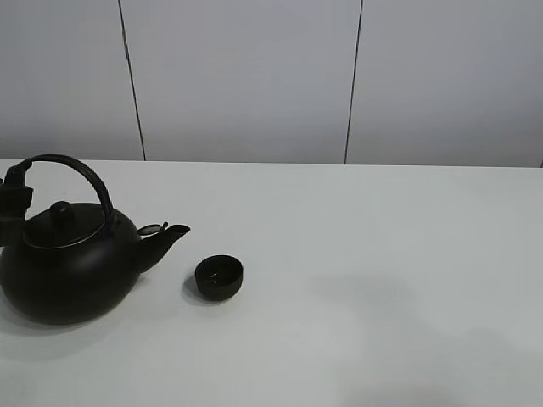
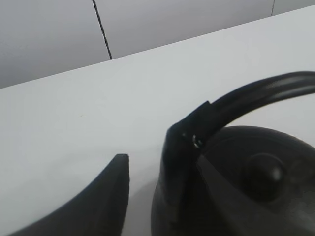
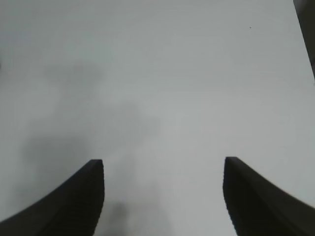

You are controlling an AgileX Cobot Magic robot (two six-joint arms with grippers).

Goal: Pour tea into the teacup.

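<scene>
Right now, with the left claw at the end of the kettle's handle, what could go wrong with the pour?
The left claw sits at the low end of the handle, its visible finger apart from it; lifted from there, the kettle might swing or tip.
The teacup is small and stands close to the spout, so the pour could miss it or the kettle could knock it.

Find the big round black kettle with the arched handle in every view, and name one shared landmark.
Exterior high: the large round black kettle sits at lower left, spout toward the small black cup.
Left wrist: close up, the kettle fills much of the picture, handle arching over its lid.
Right wrist: not in it.
Shared landmark: the white tabletop.
</scene>
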